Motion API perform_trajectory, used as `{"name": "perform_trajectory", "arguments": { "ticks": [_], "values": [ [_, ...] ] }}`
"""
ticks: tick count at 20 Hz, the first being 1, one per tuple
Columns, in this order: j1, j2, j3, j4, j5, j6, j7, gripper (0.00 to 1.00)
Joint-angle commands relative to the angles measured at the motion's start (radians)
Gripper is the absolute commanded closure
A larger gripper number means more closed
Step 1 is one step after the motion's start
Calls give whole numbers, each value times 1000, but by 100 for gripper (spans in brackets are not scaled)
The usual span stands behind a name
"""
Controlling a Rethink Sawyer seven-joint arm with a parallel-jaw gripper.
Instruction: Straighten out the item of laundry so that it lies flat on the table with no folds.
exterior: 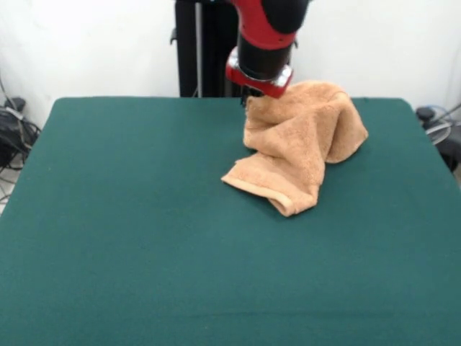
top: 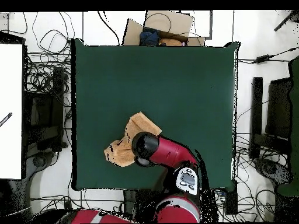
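My arm (exterior: 268, 32) wears a glossy red and black shell, probably hard plastic, with a shiny metal-looking ring at the wrist. The towel (exterior: 299, 140) is soft orange-tan terry cloth, nappy and matt, with a flatter woven band along its hem. The table (exterior: 130, 238) has a matt dark green, cloth-like top.

Bright, even light; soft shadows under towel (exterior: 302, 140); slightly blurry.
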Motion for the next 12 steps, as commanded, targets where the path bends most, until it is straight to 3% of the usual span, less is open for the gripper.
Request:
{"name": "perform_trajectory", "arguments": {
  "ticks": [1, 12],
  "values": [
    [-99, 50, 123, 9, -97, -22, -51, 100],
    [-280, 109, 199, -62, -255, -35, -107, 100]
  ]
}}
